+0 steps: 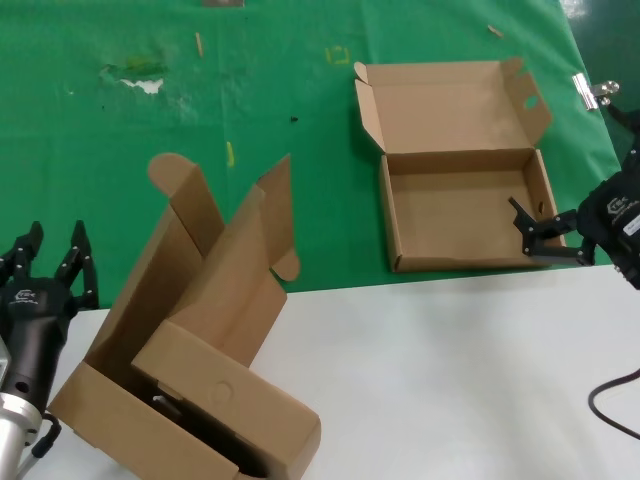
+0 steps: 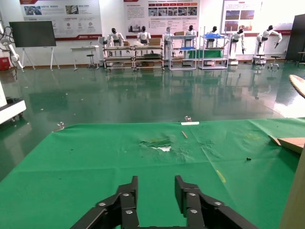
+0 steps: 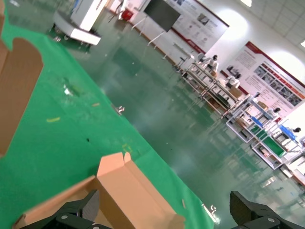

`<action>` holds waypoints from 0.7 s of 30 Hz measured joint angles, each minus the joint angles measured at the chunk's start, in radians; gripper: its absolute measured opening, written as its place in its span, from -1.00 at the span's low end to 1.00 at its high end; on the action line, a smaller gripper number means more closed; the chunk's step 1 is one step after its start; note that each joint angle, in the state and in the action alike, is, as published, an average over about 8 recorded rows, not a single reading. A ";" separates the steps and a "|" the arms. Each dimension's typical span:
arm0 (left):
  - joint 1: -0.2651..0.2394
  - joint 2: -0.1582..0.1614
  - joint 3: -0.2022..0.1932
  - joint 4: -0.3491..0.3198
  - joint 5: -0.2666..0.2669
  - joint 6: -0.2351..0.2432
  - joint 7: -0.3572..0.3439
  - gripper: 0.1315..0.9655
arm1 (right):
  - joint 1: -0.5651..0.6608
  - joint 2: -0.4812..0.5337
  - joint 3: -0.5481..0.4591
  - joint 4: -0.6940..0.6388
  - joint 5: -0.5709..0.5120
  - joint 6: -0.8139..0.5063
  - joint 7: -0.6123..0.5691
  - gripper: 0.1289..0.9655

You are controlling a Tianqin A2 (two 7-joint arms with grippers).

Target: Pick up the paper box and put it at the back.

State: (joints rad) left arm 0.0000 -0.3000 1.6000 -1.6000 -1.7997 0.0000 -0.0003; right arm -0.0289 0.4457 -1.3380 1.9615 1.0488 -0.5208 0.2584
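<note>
**A:** So the right gripper was seen with its fingers spread apart, held above the right side of the paper box. Nothing looked clamped. The box was already parked on the green cloth at the back, lid open, so placing was probably done, only pulling away left.

**B:** Agreed. The left gripper was parked open beside the nested boxes, shown in the head view. A torn patch in the cloth was better shown by the left wrist view.
</note>
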 joint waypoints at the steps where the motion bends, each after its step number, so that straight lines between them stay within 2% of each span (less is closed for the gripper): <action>1: 0.000 0.000 0.000 0.000 0.000 0.000 0.000 -0.67 | 0.000 -0.002 -0.004 -0.006 0.012 0.008 -0.004 0.87; 4: 0.000 0.000 0.000 0.000 0.000 0.000 0.000 -0.60 | 0.002 -0.010 -0.018 -0.024 0.050 0.035 -0.017 0.91; 12: 0.000 0.000 0.000 0.000 0.000 0.000 0.000 -0.18 | 0.006 -0.029 -0.053 -0.073 0.151 0.105 -0.052 0.99; 13: 0.000 0.000 0.000 0.000 0.000 0.000 0.000 -0.18 | 0.006 -0.032 -0.057 -0.079 0.164 0.114 -0.056 1.00; 21: 0.000 0.000 0.000 0.000 0.000 0.000 0.000 0.34 | 0.010 -0.051 -0.092 -0.127 0.264 0.183 -0.091 1.00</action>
State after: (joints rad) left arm 0.0000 -0.3000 1.6000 -1.6000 -1.7998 0.0000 -0.0001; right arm -0.0187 0.3944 -1.4303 1.8341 1.3130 -0.3374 0.1675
